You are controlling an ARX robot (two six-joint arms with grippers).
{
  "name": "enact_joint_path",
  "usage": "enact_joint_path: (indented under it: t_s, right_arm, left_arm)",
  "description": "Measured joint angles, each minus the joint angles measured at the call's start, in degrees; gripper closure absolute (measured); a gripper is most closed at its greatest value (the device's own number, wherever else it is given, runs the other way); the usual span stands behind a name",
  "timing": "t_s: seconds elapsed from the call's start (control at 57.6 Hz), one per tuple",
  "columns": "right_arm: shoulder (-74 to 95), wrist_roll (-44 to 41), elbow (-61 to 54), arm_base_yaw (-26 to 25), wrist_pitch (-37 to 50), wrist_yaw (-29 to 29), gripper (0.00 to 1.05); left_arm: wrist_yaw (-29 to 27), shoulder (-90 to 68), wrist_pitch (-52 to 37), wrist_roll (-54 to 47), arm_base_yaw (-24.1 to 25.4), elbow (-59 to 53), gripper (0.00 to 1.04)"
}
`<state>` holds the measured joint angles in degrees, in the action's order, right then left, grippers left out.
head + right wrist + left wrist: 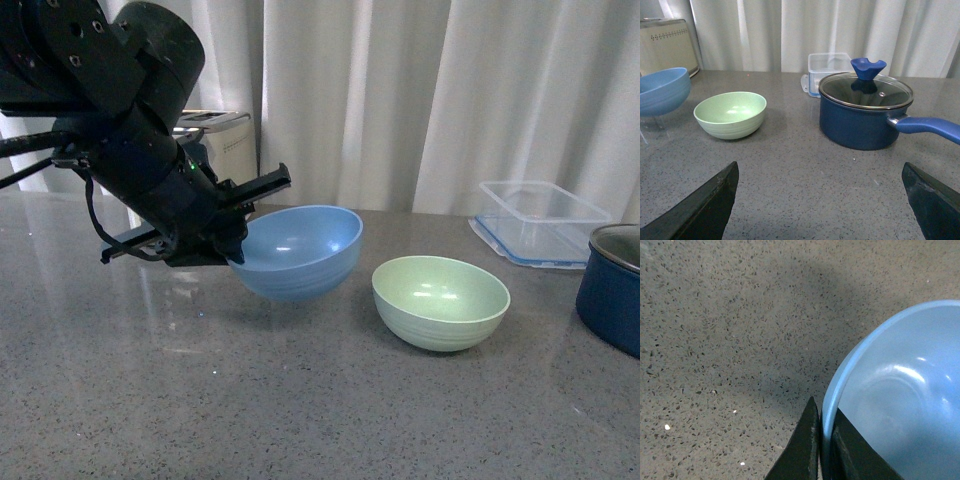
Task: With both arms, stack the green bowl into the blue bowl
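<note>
My left gripper [236, 238] is shut on the left rim of the blue bowl [300, 250] and holds it tilted, just above the grey counter. In the left wrist view the two dark jaws pinch the blue bowl's [900, 390] rim, with the left gripper [824, 440] at the frame's lower edge. The green bowl [440, 301] stands upright on the counter just right of the blue bowl, apart from it. In the right wrist view my right gripper [822, 195] is open and empty, low over the counter, with the green bowl [730, 114] and blue bowl [662, 91] beyond it.
A dark navy pot [862, 117] with a glass lid and a long handle stands at the right, also at the front view's right edge [612, 290]. A clear plastic container [538, 222] sits behind it. A white appliance [220, 145] stands by the curtain.
</note>
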<state>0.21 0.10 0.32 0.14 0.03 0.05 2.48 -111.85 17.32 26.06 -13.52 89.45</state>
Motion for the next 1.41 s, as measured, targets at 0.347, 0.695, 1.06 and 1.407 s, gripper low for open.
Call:
enact_joint_path:
  t_s: [0.347,0.695,1.06,1.407]
  right_arm:
    - [0.0,0.0,0.0,0.0,0.0,0.0,0.10]
    - [0.0,0.0,0.0,0.0,0.0,0.0,0.10]
    - [0.0,0.0,0.0,0.0,0.0,0.0,0.10]
    - [0.0,0.0,0.0,0.0,0.0,0.0,0.10]
  left_arm:
    - [-2.3,-3.8,0.1,0.0,-0.1,0.1,1.01]
    - [-0.3,-2.2,-1.4,-0.7,-0.4,-0.3,0.58]
    - [-12.8,26.9,-49.4,-21.8,2.8,-33.7,0.43]
    - [-8.9,39.4,-61.0,-25.1,6.9,-60.7,1.02]
